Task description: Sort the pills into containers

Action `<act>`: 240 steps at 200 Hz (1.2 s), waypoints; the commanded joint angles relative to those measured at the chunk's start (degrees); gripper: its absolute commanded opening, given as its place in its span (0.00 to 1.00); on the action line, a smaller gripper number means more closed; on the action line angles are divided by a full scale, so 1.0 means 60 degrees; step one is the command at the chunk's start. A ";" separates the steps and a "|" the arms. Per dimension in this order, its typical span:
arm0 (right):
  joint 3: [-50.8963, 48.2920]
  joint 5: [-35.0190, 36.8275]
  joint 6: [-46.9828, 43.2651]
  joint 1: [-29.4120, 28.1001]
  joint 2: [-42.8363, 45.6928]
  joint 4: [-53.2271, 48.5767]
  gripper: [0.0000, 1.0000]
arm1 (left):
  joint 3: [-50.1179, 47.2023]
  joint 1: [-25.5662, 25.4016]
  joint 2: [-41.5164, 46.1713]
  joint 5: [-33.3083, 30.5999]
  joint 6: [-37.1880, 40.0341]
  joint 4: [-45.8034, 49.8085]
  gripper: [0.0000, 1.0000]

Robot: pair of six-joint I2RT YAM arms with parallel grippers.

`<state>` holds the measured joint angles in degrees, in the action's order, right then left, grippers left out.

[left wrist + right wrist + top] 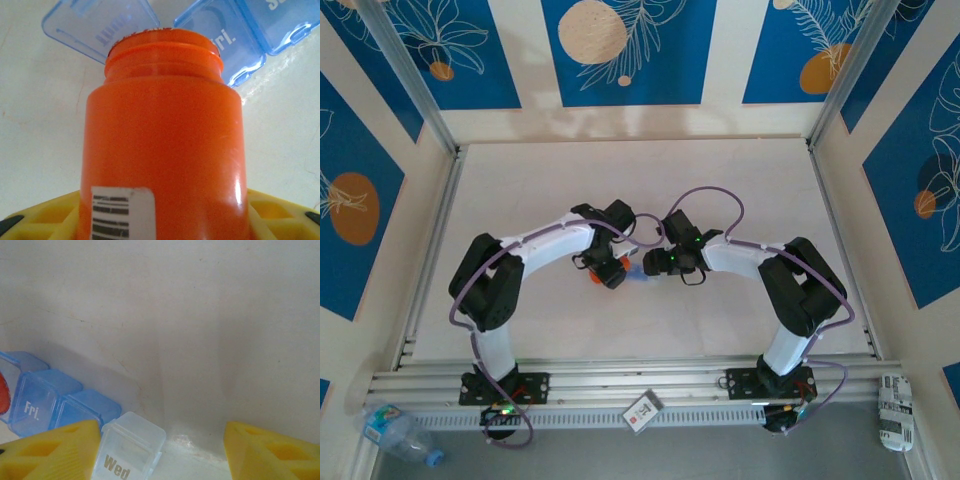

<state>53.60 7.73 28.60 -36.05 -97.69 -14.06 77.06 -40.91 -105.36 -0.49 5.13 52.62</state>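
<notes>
The orange bottle (165, 150) sat clamped in the left gripper (160, 220), its long axis aimed at the containers (235, 45), whose blue strip lay crosswise just beyond the bottle's mouth. The right gripper (162, 452) stood at the strip's right end, fingers apart, with a clear Wed compartment (130, 452) between them. No pills could be made out.

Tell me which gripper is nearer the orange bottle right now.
Left. The left gripper grips the orange bottle between its fingers. The right gripper stands open by the containers, with the bottle beyond them.
</notes>
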 commanded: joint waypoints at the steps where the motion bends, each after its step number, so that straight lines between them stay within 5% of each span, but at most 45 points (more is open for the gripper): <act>1: -0.0159 0.0031 0.0051 -0.0118 -0.0221 -0.0238 0.67 | 0.0272 -0.0126 0.0055 -0.0123 0.0278 0.0420 0.00; 137: -0.0216 0.0038 0.0053 -0.0131 -0.0286 -0.0209 0.67 | 0.0832 -0.0199 -0.0408 0.0081 0.0398 0.1076 0.00; 240: -0.0196 0.0075 0.0226 -0.0144 -0.0358 -0.0249 0.67 | -0.1093 -0.0141 0.1076 0.0097 0.0029 -0.1026 0.00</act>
<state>53.54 7.73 29.08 -36.32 -97.78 -13.72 72.97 -41.28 -102.56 -0.47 6.35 49.78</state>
